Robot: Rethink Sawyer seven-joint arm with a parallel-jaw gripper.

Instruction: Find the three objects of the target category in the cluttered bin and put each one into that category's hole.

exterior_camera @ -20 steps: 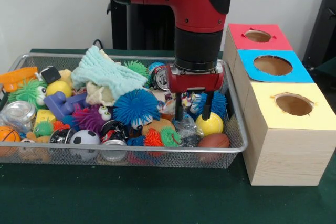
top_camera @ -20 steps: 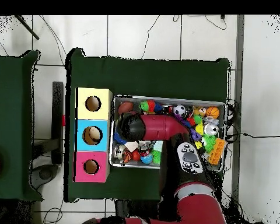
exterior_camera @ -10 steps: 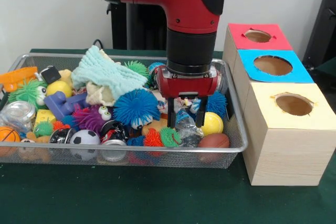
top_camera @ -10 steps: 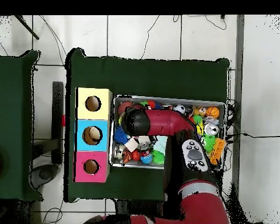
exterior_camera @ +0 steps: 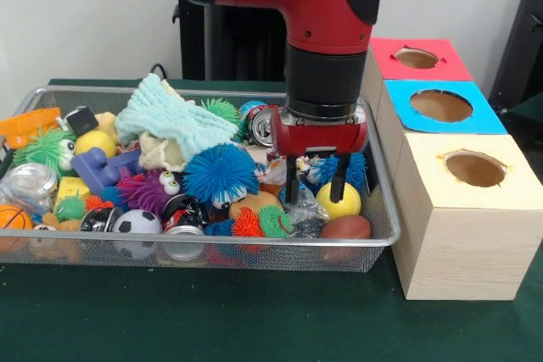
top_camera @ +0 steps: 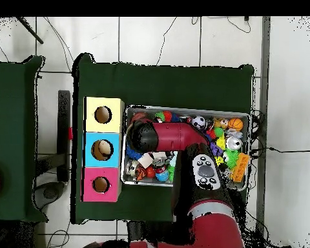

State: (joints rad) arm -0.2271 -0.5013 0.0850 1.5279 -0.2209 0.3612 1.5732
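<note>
The gripper (exterior_camera: pixel 316 190) hangs open and empty over the wire bin (exterior_camera: pixel 383 209), with the yellow ball (exterior_camera: pixel 339 200) just at its 4 o'clock, so it should shift that way before it drops down to squeeze that ball.

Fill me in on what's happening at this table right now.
The red Sawyer arm reaches down into the wire mesh bin of toys, its gripper open with the fingers straddling a crinkly clear wrapper beside a yellow ball. Nothing is held. Beside the bin stand three wooden boxes with holes on top: red, blue and yellow.
</note>
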